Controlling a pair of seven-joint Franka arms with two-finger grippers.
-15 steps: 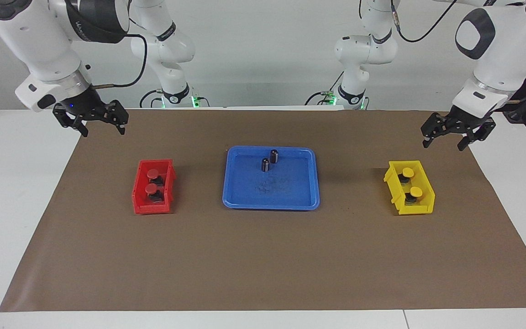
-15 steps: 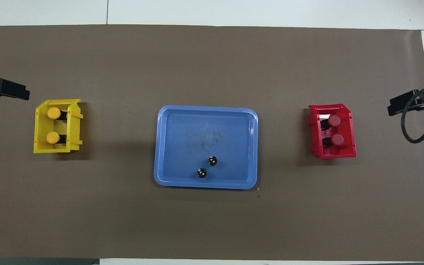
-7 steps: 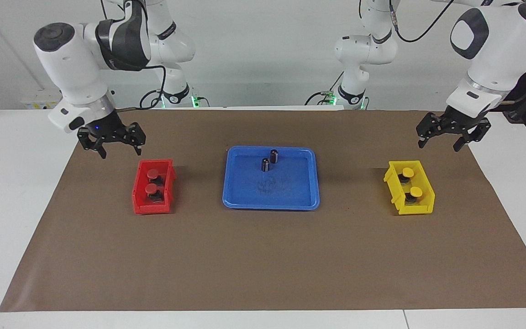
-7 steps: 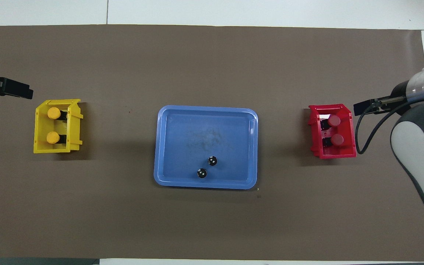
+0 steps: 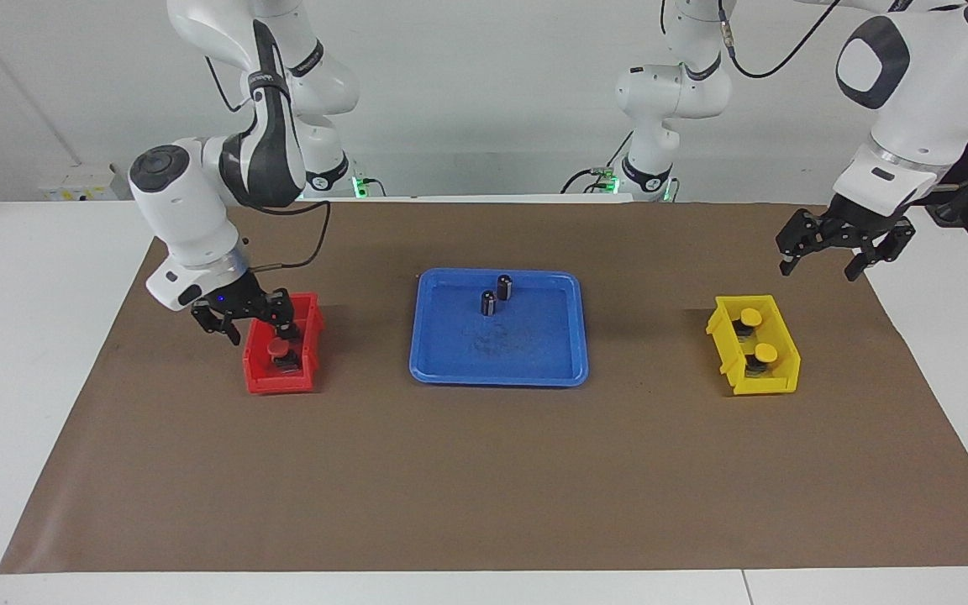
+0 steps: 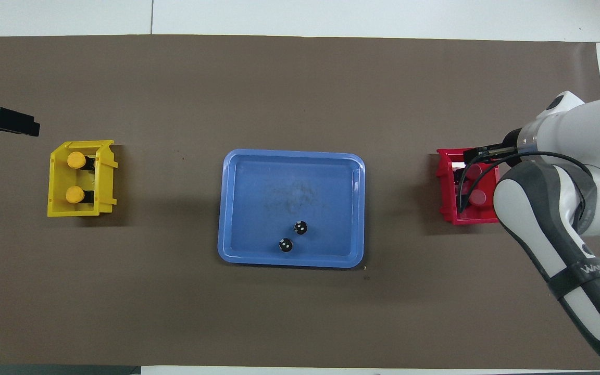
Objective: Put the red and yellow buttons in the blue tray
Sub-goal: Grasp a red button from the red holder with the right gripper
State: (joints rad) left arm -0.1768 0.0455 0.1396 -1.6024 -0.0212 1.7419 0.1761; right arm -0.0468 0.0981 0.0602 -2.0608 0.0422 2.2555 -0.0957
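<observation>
Two red buttons sit in the small red bin (image 5: 259, 382). In the facing view one red button (image 5: 280, 348) shows; my right gripper (image 5: 259, 329) hides the one nearer the robots. That gripper is open and above the bin's end farther from the robots, fingers still above the buttons. In the overhead view the right arm covers part of the red bin (image 6: 447, 182), and two red caps show. Two yellow buttons (image 5: 750, 317) (image 5: 765, 354) sit in the yellow bin (image 5: 778, 382). My left gripper (image 5: 841, 252) is open and empty, in the air beside the yellow bin. The blue tray (image 5: 497, 380) holds no buttons.
Two small dark capless cylinders (image 5: 505, 286) (image 5: 489, 302) stand in the blue tray (image 6: 227, 208), near its rim nearer the robots. The yellow bin (image 6: 58, 208) with its buttons (image 6: 75, 160) (image 6: 74, 195) is toward the left arm's end. Brown paper (image 5: 484, 487) covers the table.
My right gripper has swung in and come down from the table's edge to the red bin. The left gripper has hardly moved. The buttons and bins have not moved.
</observation>
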